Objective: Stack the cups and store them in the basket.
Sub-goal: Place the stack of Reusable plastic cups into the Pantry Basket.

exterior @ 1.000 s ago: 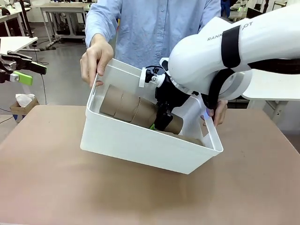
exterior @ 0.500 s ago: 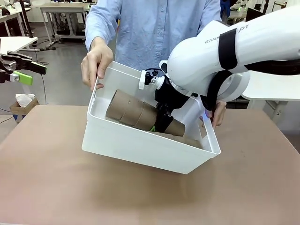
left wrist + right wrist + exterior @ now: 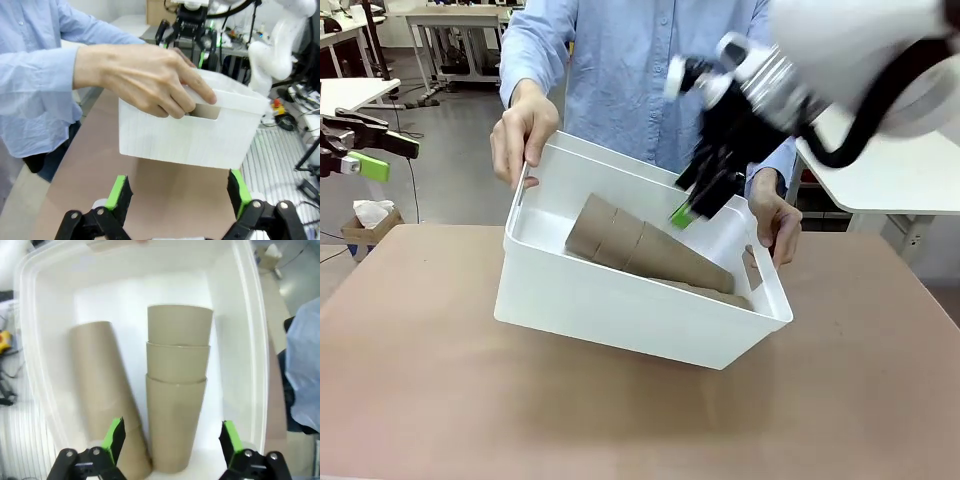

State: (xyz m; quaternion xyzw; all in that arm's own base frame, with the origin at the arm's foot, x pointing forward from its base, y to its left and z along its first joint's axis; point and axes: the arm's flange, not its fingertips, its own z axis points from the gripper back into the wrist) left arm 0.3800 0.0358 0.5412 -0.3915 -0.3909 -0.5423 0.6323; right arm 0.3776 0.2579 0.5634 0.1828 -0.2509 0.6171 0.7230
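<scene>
A person's hands [image 3: 525,135] hold the white basket [image 3: 620,310] tilted above the table. Inside it a nested stack of tan cups [image 3: 645,250] lies on its side, over a second stack [image 3: 720,295] beneath it. My right gripper [image 3: 700,205] hangs open just above the basket, clear of the cups. From the right wrist, the open right gripper [image 3: 172,440] looks down on a three-cup stack [image 3: 177,390] and a second stack [image 3: 102,390] side by side in the basket [image 3: 240,315]. My left gripper [image 3: 180,192] is open, facing the basket [image 3: 190,140] from a distance.
The person's hand [image 3: 145,80] grips the basket's rim near its handle slot. The tan table [image 3: 420,400] lies bare in front of the basket. My left gripper [image 3: 365,150] hovers off the table's left edge, above a tissue box [image 3: 370,215].
My right gripper has opened and let go of the cup stack. It has risen out of the basket. The stack now lies flatter in the basket.
</scene>
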